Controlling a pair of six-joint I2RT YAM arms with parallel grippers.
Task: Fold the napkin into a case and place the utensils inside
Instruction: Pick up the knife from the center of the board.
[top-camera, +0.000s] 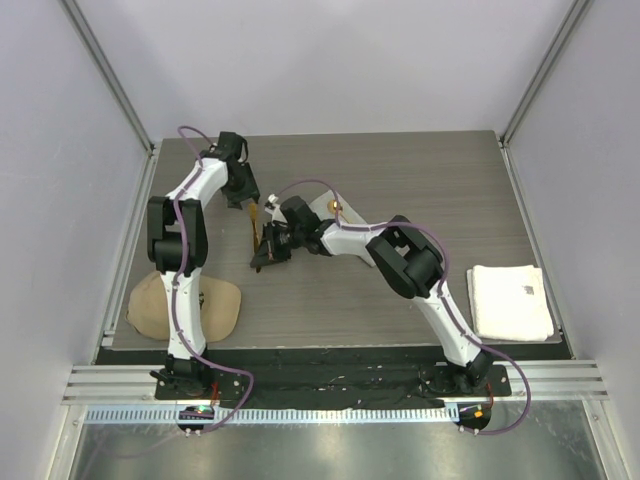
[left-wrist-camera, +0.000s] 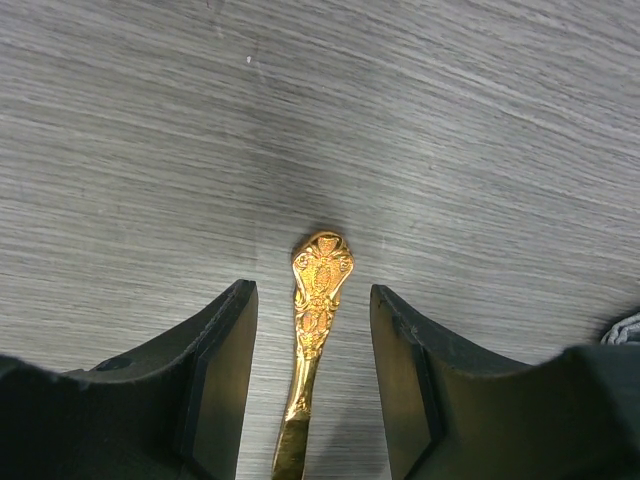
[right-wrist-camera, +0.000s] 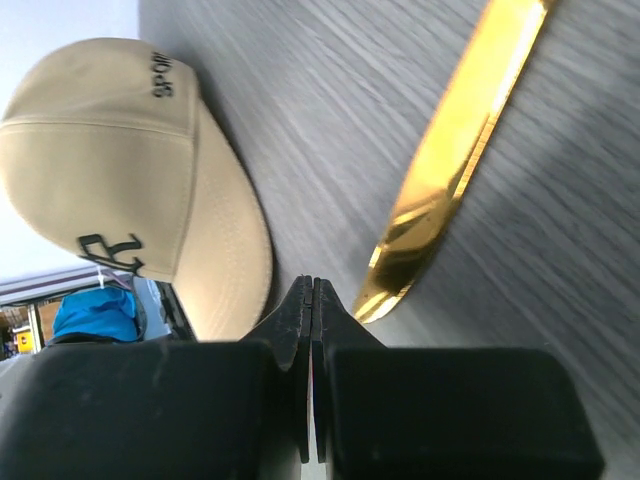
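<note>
Handle of gold utensil (left-wrist-camera: 320, 275) lies flat on table (left-wrist-camera: 450, 120), about 9 o'clock from centre in the top view. My left gripper (left-wrist-camera: 312, 295) straddles it, jaws partly open and clear of the metal. My right gripper (right-wrist-camera: 312, 290) is pinched closed, empty. Likely light, stiff and slick, so I'd pinch the embossed end at 12 o'clock.

A tan cap (top-camera: 228, 305) lies near-left on the grey table (top-camera: 420, 170), a folded white towel (top-camera: 510, 302) near-right.
</note>
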